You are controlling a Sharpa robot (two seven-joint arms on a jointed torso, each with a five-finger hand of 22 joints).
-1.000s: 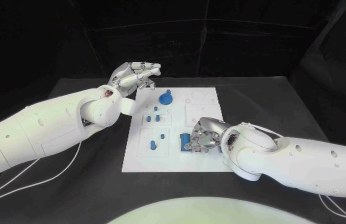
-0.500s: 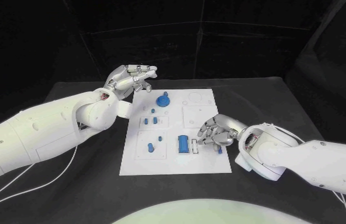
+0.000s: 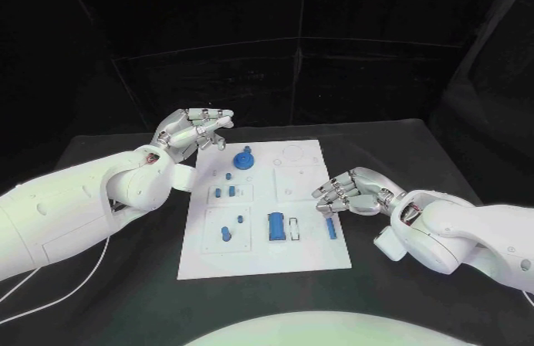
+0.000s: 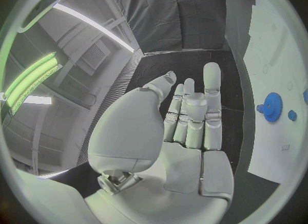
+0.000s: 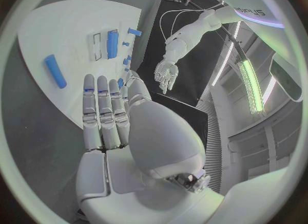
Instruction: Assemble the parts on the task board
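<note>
Both robot hands are released: left robot hand [image 3: 196, 127] at ten o'clock, right robot hand [image 3: 354, 192] beside the blue bar [image 3: 330, 228]. Best approach: pinch it squarely, keeping it level over the task board [image 3: 264, 259].

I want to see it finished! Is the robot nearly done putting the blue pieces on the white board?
Not nearly. A blue gear stands on the task board, but a blue bar lies loose by its edge. The left hand and the right hand hold nothing, so it is between moves.

Dim, dark surroundings; wrist views perhaps edge-warped.
</note>
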